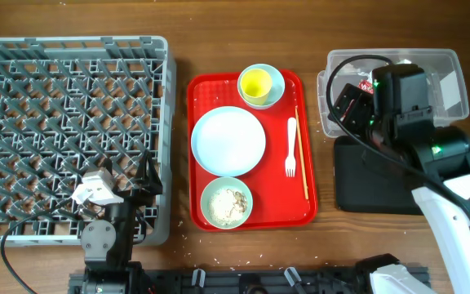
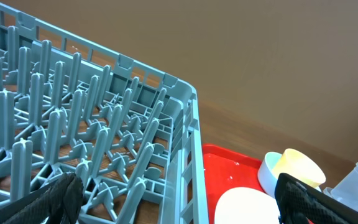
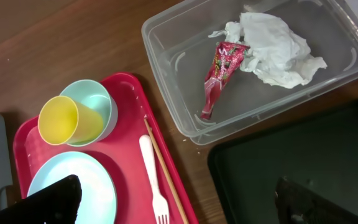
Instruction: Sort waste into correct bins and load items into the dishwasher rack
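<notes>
I have my left gripper (image 2: 178, 186) hanging with its fingers spread wide and nothing between them. It sits over the near right corner of the rack (image 1: 55, 49), which fills the 9 o'clock side of the table (image 1: 178, 33). My right gripper (image 3: 178, 186) is spread just as wide and holds nothing. On the overhead view that arm sits above the tub (image 1: 455, 90) at 2 o'clock.

Inside the tub I see the wrapper (image 3: 219, 74) and the tissue (image 3: 272, 46), touching each other, with the tissue on the wrapper's 2 o'clock side. The black tray (image 1: 365, 184) lies just at 6 o'clock from the tub.

The red tray (image 1: 194, 163) lies in the middle of the table, between the rack and the tub. At its 1 o'clock corner the cup (image 1: 255, 83) sits in a bowl (image 1: 277, 80). The plate (image 1: 228, 140) lies at the tray's centre, toward 9 o'clock. At 6 o'clock from the plate, the second bowl (image 1: 215, 189) holds rice scraps (image 1: 228, 207). The fork (image 1: 290, 147) lies along the 3 o'clock side, tines toward 6 o'clock. The chopsticks (image 1: 301, 155) lie just beside it, nearer the tray's rim.
</notes>
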You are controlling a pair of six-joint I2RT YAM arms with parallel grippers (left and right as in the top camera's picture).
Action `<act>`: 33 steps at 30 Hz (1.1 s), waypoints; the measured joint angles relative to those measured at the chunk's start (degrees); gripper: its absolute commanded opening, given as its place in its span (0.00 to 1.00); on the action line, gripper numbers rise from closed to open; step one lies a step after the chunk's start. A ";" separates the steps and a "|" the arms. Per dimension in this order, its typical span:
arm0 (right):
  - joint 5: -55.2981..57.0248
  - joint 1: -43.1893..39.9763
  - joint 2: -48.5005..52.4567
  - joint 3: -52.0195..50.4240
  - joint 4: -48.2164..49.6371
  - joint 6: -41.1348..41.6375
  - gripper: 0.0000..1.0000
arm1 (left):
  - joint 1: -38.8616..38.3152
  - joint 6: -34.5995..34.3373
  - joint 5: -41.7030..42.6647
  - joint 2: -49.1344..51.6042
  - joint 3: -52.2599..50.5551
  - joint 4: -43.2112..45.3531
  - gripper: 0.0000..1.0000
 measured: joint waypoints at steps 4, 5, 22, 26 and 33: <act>0.00 0.00 2.43 0.00 0.22 0.00 1.00 | -0.07 -15.56 18.23 0.31 -0.02 15.37 1.00; -0.02 0.00 2.82 0.00 0.22 0.00 1.00 | -0.07 -19.04 24.02 0.31 0.00 22.05 1.00; 0.00 0.00 3.96 0.13 0.33 0.00 1.00 | -20.57 17.33 33.86 61.61 59.25 -39.06 1.00; 0.04 -0.07 3.98 0.13 0.31 0.00 1.00 | -42.21 20.13 12.09 73.07 60.24 -41.20 1.00; 0.04 -0.04 3.98 0.13 0.35 0.00 1.00 | -53.57 5.07 3.69 83.69 60.24 -41.11 1.00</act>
